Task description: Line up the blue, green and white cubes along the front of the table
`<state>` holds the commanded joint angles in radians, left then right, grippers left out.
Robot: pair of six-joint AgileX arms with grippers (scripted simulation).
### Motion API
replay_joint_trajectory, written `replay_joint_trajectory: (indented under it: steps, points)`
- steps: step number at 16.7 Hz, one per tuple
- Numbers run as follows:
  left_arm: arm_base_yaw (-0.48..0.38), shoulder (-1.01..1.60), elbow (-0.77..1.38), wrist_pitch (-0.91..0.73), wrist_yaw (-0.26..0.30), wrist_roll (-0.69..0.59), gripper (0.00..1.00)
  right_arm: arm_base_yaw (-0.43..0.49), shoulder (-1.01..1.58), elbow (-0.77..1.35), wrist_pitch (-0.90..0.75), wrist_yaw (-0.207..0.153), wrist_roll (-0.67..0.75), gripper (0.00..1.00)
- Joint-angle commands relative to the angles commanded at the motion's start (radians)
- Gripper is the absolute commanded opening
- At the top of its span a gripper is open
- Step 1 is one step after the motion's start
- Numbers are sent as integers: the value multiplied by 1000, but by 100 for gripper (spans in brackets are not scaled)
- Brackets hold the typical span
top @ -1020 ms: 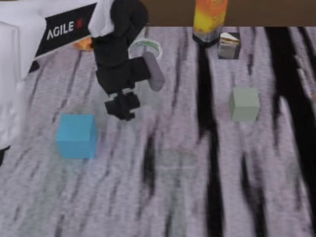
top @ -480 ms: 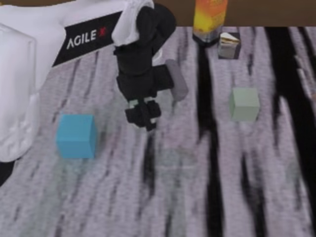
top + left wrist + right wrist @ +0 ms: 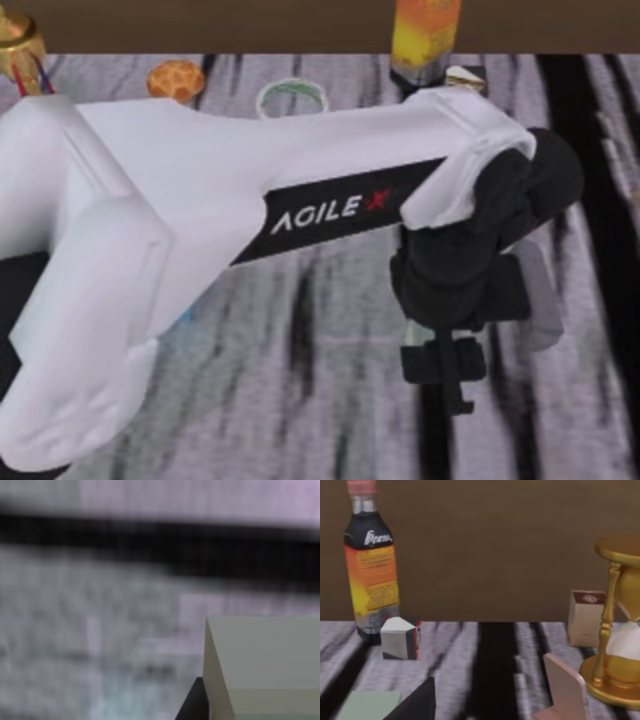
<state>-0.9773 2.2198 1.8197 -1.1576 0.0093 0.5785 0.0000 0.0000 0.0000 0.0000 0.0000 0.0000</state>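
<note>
My left arm reaches across the table [image 3: 300,400] from the left, and its gripper [image 3: 445,368] hangs right of centre toward the front. In the left wrist view the off-white cube [image 3: 265,665] sits against one dark finger [image 3: 196,704], so the gripper is shut on it. The arm hides the green cube from above; the right wrist view shows that cube [image 3: 367,705] beside my right gripper [image 3: 490,710], which is open with nothing between its fingers. The right arm is outside the top view. Only a blue sliver [image 3: 187,315] of the blue cube shows under the arm.
Along the back edge stand an orange-labelled bottle [image 3: 425,35], a small silver-and-dark block [image 3: 462,76], a tape ring [image 3: 292,98], an orange ball [image 3: 175,78] and a gold hourglass [image 3: 620,645]. A small box [image 3: 585,617] sits by the hourglass.
My left arm has swung from the back left to the right and forward across the table. It now covers the blue and green cubes in the top view.
</note>
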Motion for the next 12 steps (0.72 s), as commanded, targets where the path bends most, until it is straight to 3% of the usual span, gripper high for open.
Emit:
replay_joint_trajectory:
  steps: [2,7,12]
  points:
    - [-41,-13,-8,3,-2,-24,0,0,0,0,0,0,0,100]
    - [-43,-9,-9,6,-1,-25,0,0,0,0,0,0,0,100]
    - [-43,44,-97,155,-1,-30,0,0,0,0,0,0,0,100]
